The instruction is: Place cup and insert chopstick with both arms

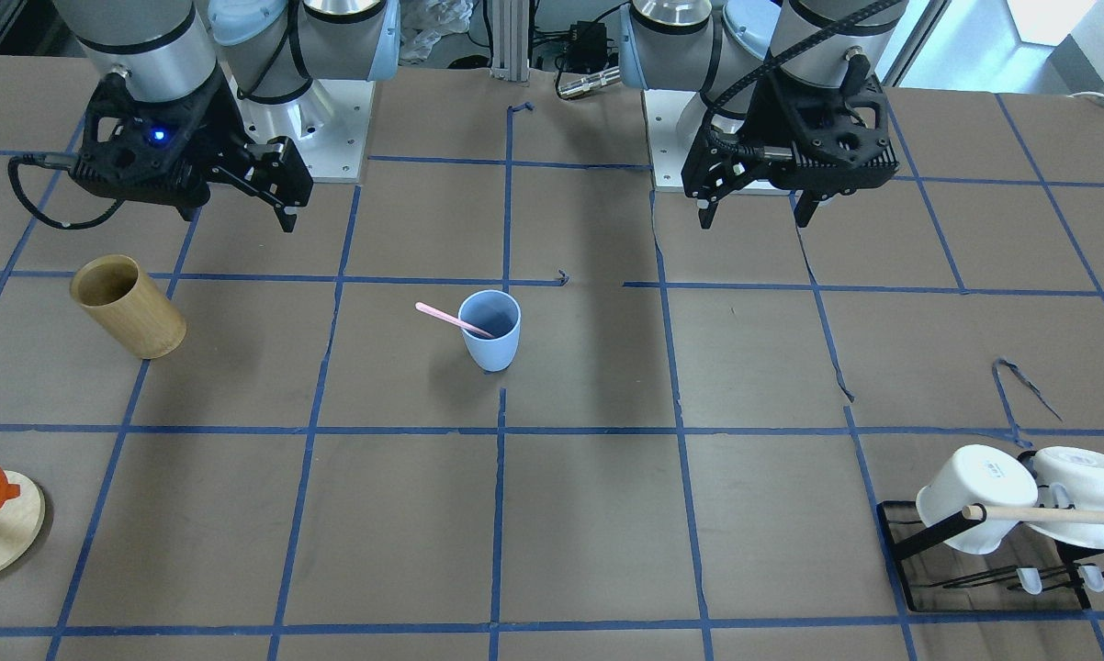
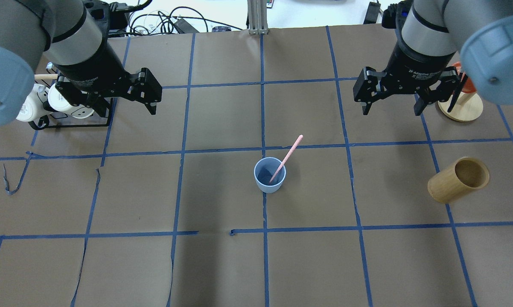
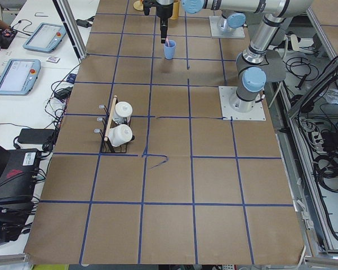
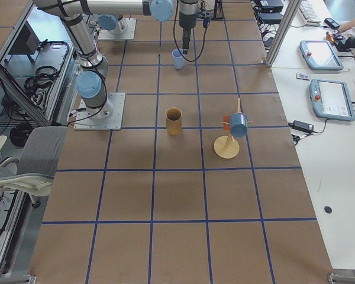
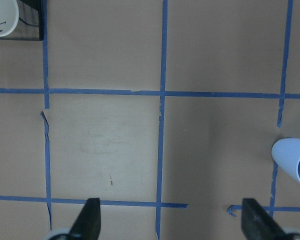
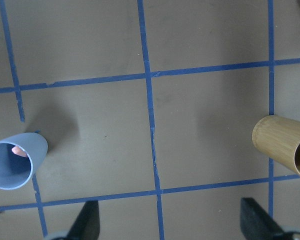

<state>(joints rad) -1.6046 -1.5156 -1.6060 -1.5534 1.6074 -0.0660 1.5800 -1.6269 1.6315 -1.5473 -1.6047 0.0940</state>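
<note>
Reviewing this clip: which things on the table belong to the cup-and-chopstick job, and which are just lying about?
Belong to the job:
- blue cup, upright
- pink chopstick, leaning inside the cup
- left gripper and right gripper, both open and holding nothing

Lying about:
- bamboo cylinder
- white mugs on their rack
- wooden rod
- round wooden stand

Upright blue cup [image 2: 269, 175], pink chopstick [image 2: 287, 158] leaning inside

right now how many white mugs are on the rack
2. Both sit on the black rack on the robot's left side: one white mug nearer the centre, the other beside it, outward.
</note>
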